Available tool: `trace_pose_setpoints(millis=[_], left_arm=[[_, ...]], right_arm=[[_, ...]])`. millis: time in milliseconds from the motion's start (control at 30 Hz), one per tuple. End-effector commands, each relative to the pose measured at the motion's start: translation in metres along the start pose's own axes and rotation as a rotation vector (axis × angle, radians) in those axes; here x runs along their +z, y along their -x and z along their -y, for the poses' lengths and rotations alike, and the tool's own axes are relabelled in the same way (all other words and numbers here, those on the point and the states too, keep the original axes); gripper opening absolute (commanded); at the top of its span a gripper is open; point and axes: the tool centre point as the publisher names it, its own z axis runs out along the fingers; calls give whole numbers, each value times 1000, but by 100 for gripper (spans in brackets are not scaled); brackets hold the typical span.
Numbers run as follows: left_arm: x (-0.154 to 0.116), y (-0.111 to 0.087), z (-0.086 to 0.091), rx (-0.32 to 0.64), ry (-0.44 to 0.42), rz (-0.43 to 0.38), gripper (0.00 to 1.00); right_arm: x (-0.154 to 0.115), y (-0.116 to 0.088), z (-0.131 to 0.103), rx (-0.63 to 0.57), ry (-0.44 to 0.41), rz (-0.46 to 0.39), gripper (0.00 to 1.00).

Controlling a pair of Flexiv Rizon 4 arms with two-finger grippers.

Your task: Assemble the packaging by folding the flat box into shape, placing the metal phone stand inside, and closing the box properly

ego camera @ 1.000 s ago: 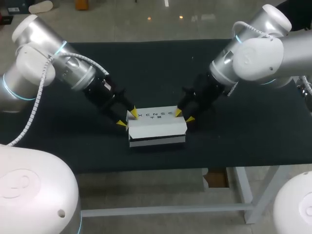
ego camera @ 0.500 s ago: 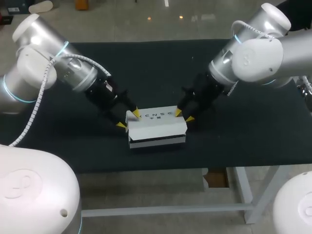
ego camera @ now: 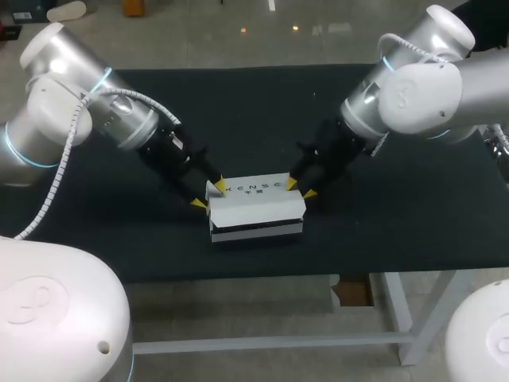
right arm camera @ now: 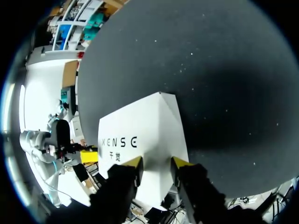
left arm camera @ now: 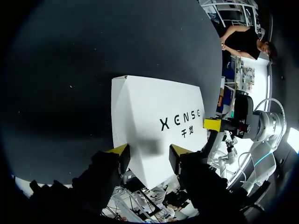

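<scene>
- I am looking at the white cardboard box with a dark band under its lid, which is sitting on the black worktop between my two hands.
- My left hand is standing spread at the box's left end. One yellow tip is lying on the lid's corner and the other just beside the end wall, so it is not pinching anything.
- My right hand is mirroring that at the right end, also spread, with the box's end between its tips.
- The lid is lying down over the top, so I am not seeing inside. I cannot tell whether the metal phone stand is in there.
- I am judging the card to be light, thin and easy to dent, and likely to slide on the worktop.
- I would be holding it by the short ends, near the folded edges where it is stiffest.
</scene>
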Motion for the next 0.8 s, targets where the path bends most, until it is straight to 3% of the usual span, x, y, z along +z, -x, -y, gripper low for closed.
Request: trace_pose_setpoints(millis=[33, 300, 467, 667, 767, 800], left_arm=[[1, -3, -1, -1, 0, 4, 60], [1, -3, -1, -1, 0, 4, 60], [2, -4, -1, 4, -1, 7, 69], [2, -4, -2, 3, 0, -3, 67], [2, -5, -1, 1, 23, -29, 50], [2, -5, 0, 7, 33, -35, 49]], right_arm=[[1, -2, 1, -1, -2, 0, 43], [1, -2, 1, -1, -2, 0, 40], [1, -2, 0, 3, -4, 1, 42], [2, 0, -1, 12, -13, -2, 44], [2, 0, -1, 18, -21, -7, 44], [2, 1, -2, 19, -23, -9, 44]])
